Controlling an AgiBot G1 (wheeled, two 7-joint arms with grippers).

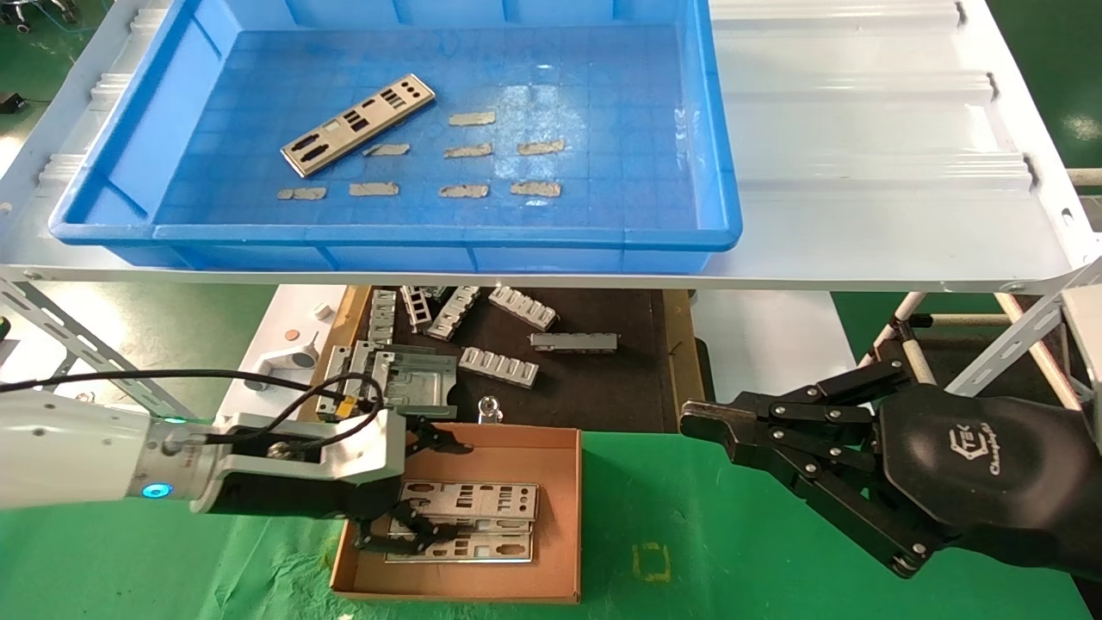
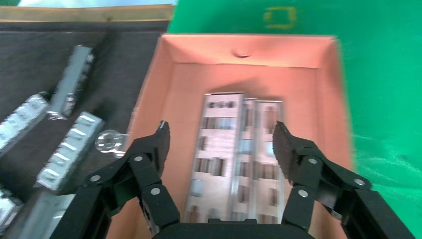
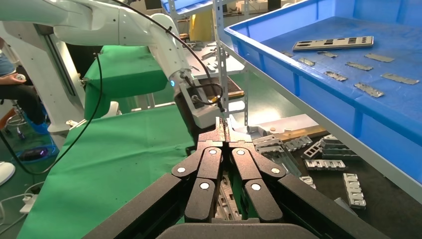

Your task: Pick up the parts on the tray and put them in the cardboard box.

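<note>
One silver punched part [image 1: 357, 125] lies on the floor of the blue tray [image 1: 723, 207], far left of the tray; it also shows in the right wrist view [image 3: 332, 43]. The cardboard box [image 1: 564, 517] sits on the green cloth below and holds stacked silver parts [image 1: 478, 508], also seen in the left wrist view [image 2: 234, 159]. My left gripper [image 1: 422, 491] hangs open over the box's left end, its fingers [image 2: 152, 149] on either side of the stack, holding nothing. My right gripper [image 1: 702, 422] is shut and empty, right of the box.
Several beige tape scraps [image 1: 469, 151] lie on the tray floor. Grey ribbed brackets [image 1: 499, 366] lie on a black mat [image 1: 603, 387] behind the box. The tray rests on a white shelf [image 1: 861, 129] with metal struts.
</note>
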